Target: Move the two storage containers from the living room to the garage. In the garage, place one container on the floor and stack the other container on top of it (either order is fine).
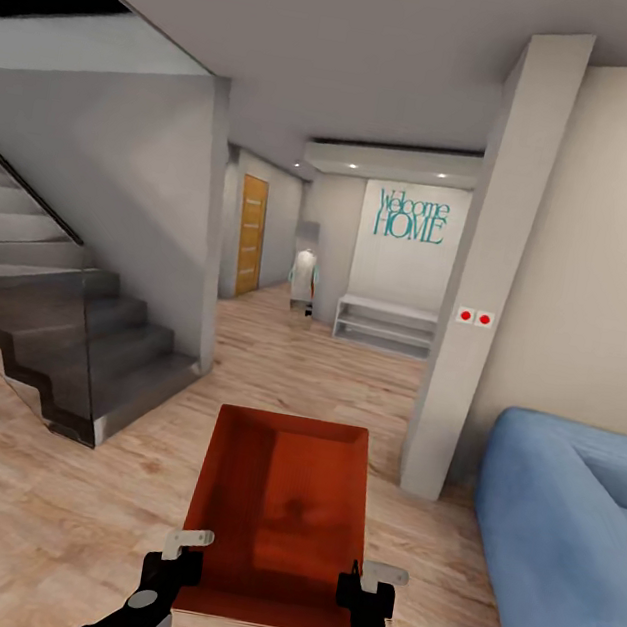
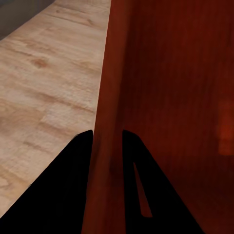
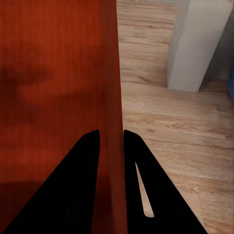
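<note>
Head view: one storage container (image 1: 277,510), orange-red and open-topped, is carried level in front of the robot above the wood-plank floor (image 1: 39,513). The left gripper (image 1: 183,548) clamps its left wall near the near corner; the right gripper (image 1: 367,583) clamps the right wall opposite. A grip on both side walls probably keeps the box from tilting in transit. Ahead, a hallway leads past a grey staircase (image 1: 67,335) on the left and a white pillar (image 1: 486,280) on the right. A blue sofa (image 1: 562,535) lies near the right side of the route. Pillar and sofa narrow the passage; the wide box calls for central steering. The second container cannot be located here.

Left wrist view: the two fingers (image 2: 63,190) straddle the thin container wall (image 2: 105,136), closed on it, one inside and one outside.

Right wrist view: the fingers (image 3: 78,185) likewise pinch the opposite wall (image 3: 114,122); the pillar base (image 3: 195,48) stands beyond.
</note>
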{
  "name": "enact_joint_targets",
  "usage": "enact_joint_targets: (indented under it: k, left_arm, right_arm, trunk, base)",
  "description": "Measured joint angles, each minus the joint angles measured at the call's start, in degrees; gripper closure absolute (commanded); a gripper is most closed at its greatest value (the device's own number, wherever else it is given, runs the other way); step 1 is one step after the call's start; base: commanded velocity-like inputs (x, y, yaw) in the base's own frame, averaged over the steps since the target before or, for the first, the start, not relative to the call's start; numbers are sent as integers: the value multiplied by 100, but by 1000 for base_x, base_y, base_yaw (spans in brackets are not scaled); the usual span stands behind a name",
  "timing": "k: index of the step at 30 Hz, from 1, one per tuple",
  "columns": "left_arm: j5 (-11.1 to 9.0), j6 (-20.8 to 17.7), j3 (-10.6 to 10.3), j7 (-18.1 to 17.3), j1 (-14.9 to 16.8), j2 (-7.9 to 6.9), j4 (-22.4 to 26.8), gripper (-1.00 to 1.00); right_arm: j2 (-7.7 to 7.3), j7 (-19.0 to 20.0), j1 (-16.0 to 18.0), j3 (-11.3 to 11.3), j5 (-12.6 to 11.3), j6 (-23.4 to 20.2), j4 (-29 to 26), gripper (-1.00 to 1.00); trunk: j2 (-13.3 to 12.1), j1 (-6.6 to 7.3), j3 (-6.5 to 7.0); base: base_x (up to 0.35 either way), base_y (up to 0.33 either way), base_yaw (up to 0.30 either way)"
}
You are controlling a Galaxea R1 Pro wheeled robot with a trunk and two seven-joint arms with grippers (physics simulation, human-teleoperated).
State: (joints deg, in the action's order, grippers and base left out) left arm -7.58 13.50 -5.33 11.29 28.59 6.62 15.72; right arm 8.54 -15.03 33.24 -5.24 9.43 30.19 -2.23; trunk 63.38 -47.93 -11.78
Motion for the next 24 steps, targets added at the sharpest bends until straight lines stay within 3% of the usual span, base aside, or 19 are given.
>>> enact_joint_targets:
  k: [24]
  left_arm:
    - [-1,3,-1,0,0,0,0,100]
  right_arm:
    - [0,0,0,0,1,3,0,100]
  trunk:
    - [0,0,0]
  base:
    - [322,0,0]
